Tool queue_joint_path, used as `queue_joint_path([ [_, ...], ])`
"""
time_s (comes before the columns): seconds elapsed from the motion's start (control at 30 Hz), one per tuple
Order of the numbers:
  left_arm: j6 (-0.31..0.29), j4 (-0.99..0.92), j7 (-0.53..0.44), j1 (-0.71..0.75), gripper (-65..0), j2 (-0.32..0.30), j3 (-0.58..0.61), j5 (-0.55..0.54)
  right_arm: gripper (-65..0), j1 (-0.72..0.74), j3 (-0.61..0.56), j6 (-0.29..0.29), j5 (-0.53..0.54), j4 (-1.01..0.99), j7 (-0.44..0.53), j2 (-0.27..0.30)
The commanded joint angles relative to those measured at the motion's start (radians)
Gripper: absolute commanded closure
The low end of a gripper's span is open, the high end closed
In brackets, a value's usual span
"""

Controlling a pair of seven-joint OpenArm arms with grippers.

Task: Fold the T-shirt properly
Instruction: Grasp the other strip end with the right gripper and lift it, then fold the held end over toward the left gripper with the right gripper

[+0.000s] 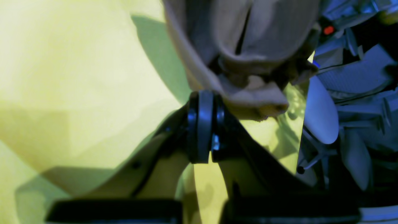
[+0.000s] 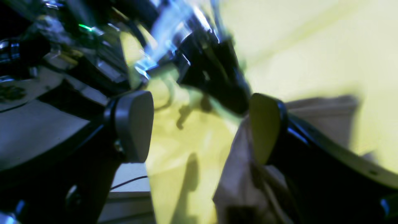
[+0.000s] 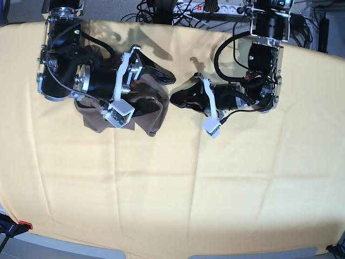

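The taupe T-shirt (image 3: 148,116) lies bunched in a heap on the pale yellow cloth (image 3: 172,189), under the arm at the left of the base view. My right gripper (image 3: 167,93) is open, its fingers spread around the heap's right part. In the right wrist view (image 2: 199,124) its pads stand wide apart, with shirt fabric (image 2: 236,174) by the right pad. My left gripper (image 3: 173,99) is shut at the heap's right edge. In the left wrist view (image 1: 205,93) its pads are pressed together with a fold of the shirt (image 1: 267,31) beyond the tips, not pinched.
Cables and a power strip (image 3: 199,8) run along the back edge. The left arm's body (image 3: 261,81) stands at the back right. A red clamp (image 3: 21,225) sits at the front left corner. The yellow cloth covers the whole table.
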Motion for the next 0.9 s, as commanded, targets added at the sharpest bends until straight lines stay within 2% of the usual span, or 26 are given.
queue_joint_path([
  [0.0, -0.009, 0.018, -0.018, -0.018, 0.0, -0.001, -0.003, -0.022, -49.3, 0.008, 0.035, 0.003, 0.005, 0.046, -0.003, 0.008],
  [0.2, -0.009, 0.018, -0.019, -0.017, 0.0, -0.001, -0.003, -0.017, -49.3, -0.059, 0.246, 0.003, 0.01, 0.125, 0.015, 0.066],
  [0.33, -0.009, 0.018, -0.018, -0.016, 0.0, 0.0, -0.003, -0.021, -49.3, -0.126, 0.309, 0.003, 0.014, 0.122, 0.039, 0.076],
  [0.6, -0.009, 0.018, -0.018, -0.014, 0.0, -0.001, -0.003, -0.044, -49.3, -0.152, 0.286, 0.003, -0.161, 0.003, 0.328, 0.075],
  [0.83, -0.009, 0.018, -0.018, -0.014, 0.0, -0.001, -0.003, -0.048, -49.0, -0.152, 0.132, 0.003, -0.268, -0.061, 0.323, 0.076],
  [0.87, -0.009, 0.018, -0.018, -0.014, 0.0, -0.001, -0.003, -0.048, -46.5, -0.15, 0.114, 0.003, -0.278, -0.061, 0.328, 0.076],
])
